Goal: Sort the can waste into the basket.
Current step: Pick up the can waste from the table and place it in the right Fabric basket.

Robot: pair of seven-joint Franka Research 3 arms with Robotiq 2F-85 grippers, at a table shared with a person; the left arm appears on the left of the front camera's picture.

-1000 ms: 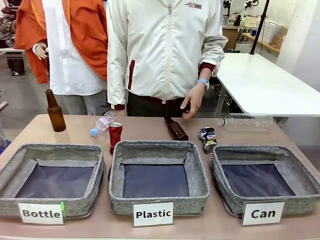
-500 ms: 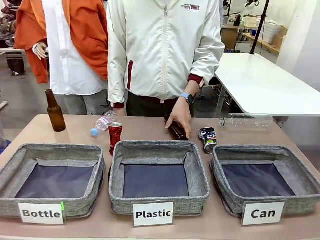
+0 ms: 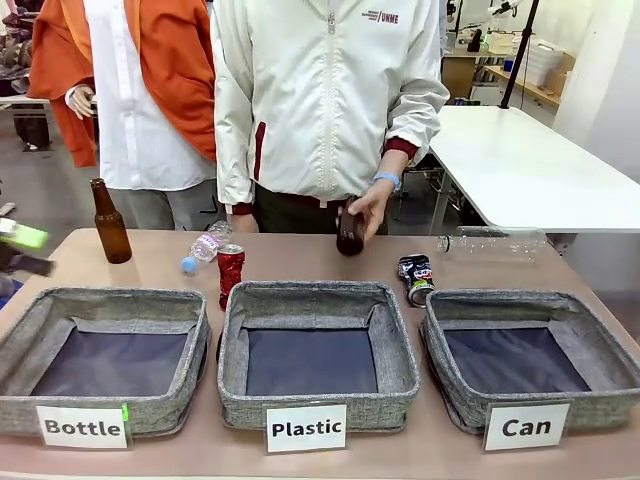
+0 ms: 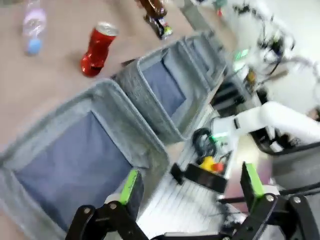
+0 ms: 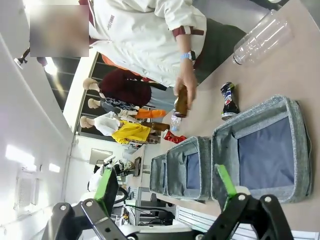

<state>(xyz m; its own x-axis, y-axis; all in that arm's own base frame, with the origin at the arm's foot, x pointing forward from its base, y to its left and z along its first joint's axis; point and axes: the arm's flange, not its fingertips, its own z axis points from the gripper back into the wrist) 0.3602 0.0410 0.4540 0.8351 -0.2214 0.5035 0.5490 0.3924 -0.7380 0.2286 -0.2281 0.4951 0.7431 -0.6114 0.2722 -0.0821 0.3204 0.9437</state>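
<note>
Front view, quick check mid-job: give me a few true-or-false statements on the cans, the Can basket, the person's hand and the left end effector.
The Can basket holds both cans. False: neither lies in it.
The red can stands on the table. True.
The dark can lies on the table, by the Can basket's far left corner. True.
The person's hand rests flat on the table. False: it holds a brown bottle above it.
The left end effector is shut. False: it is open.
</note>
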